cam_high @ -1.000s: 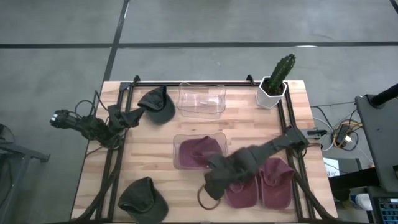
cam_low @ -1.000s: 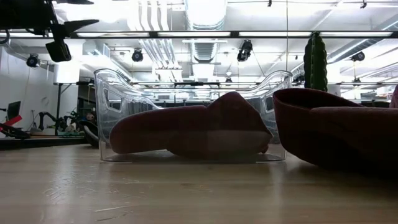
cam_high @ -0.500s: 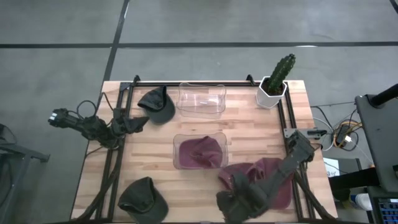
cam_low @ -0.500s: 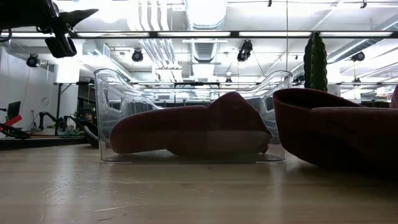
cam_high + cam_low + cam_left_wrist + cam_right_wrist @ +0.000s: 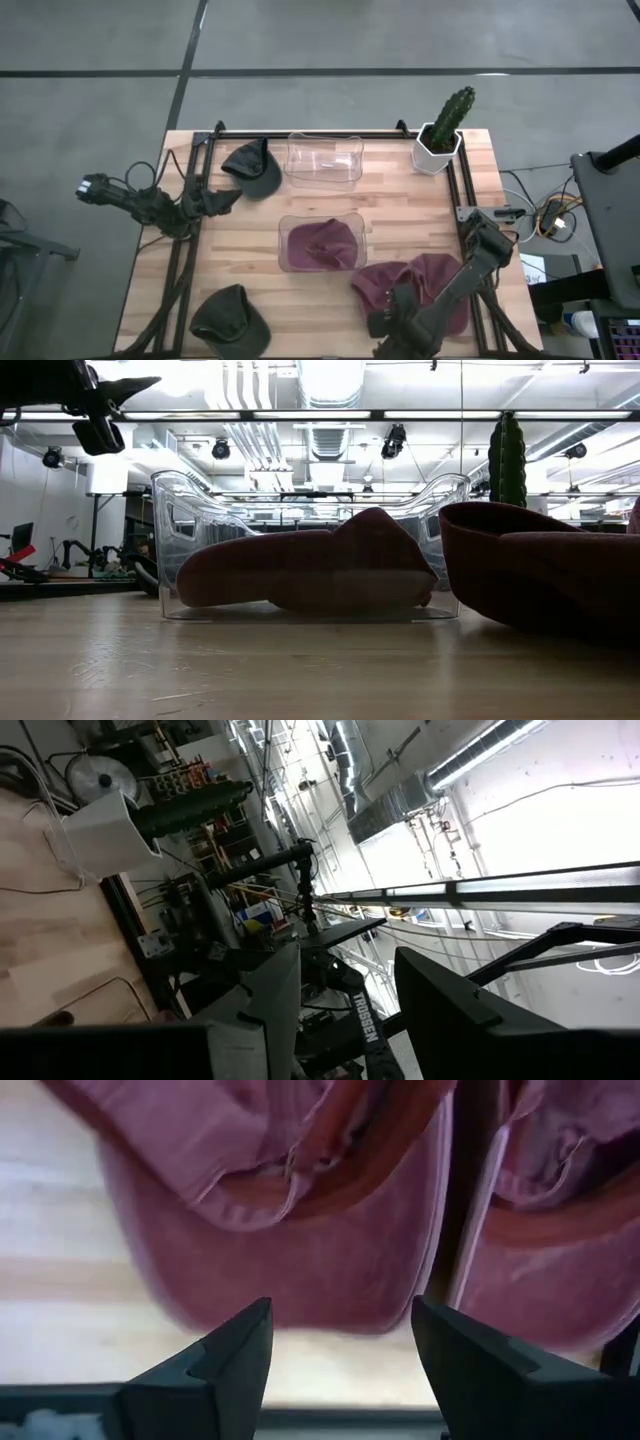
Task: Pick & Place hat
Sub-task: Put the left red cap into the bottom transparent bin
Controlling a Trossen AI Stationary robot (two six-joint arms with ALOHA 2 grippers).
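A maroon hat (image 5: 322, 243) lies inside a clear tub (image 5: 287, 226); the low view shows it (image 5: 300, 570) there too. Two more maroon hats (image 5: 383, 283) (image 5: 443, 283) rest side by side on the table to its right, and both show in the right wrist view (image 5: 290, 1250) (image 5: 560, 1260). My right gripper (image 5: 388, 318) (image 5: 345, 1370) hovers open at their near side, touching nothing. My left gripper (image 5: 226, 198) (image 5: 345, 1020) waits open above the table's left rail, seen high in the low view (image 5: 100, 400).
Two dark green hats lie on the table, one far left (image 5: 252, 168) and one near left (image 5: 230, 318). An empty clear tub (image 5: 324, 160) sits at the far edge. A potted cactus (image 5: 445, 128) stands at the far right corner. Black rails (image 5: 190, 250) run along both sides.
My right arm has drawn back from over the tub toward the table's near edge, still partly covering the two maroon hats beside it. My left gripper has shifted slightly toward the right.
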